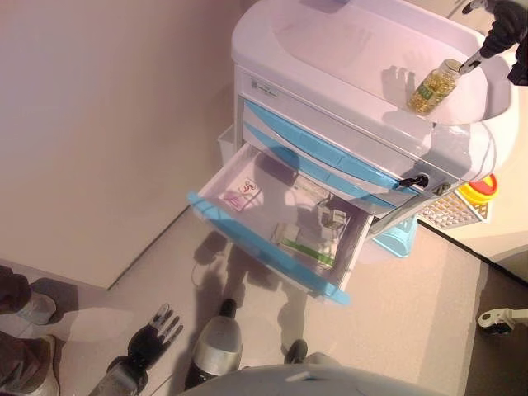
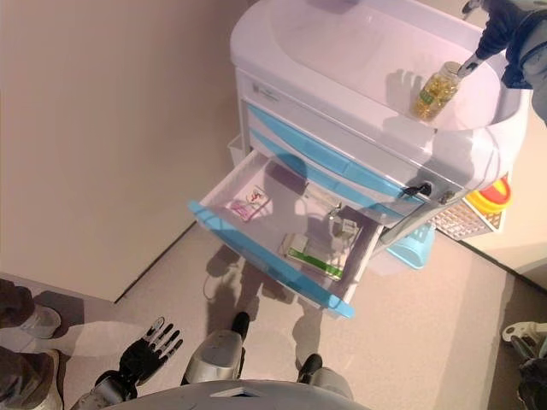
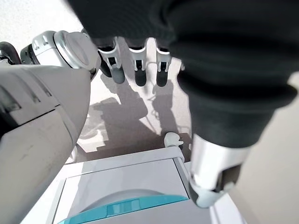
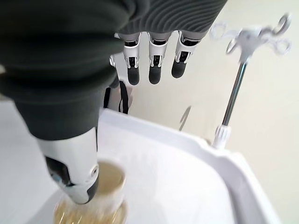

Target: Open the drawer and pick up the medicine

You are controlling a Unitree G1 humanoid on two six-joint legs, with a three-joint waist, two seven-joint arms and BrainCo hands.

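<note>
Bottle point(image 1: 434, 87) of yellow capsules stands tilted on the white top surface point(image 1: 330, 45) of your cart, at about 2 o'clock in the head views. Your right hand point(image 1: 503, 29) sits just beside it at the cart's far corner, with the thumb tip touching the bottle's cap; the fingers point(image 4: 153, 70) are straight and spread away from it, so the hand is open, not gripping. The lowest drawer point(image 1: 272, 252) with its blue front is pulled out at 6 o'clock from the cart top, and holds a green-striped box point(image 1: 304, 245) and a small pink packet point(image 1: 241, 196). Your left hand point(image 1: 153, 337) hangs low at 7 o'clock, fingers relaxed and empty.
</note>
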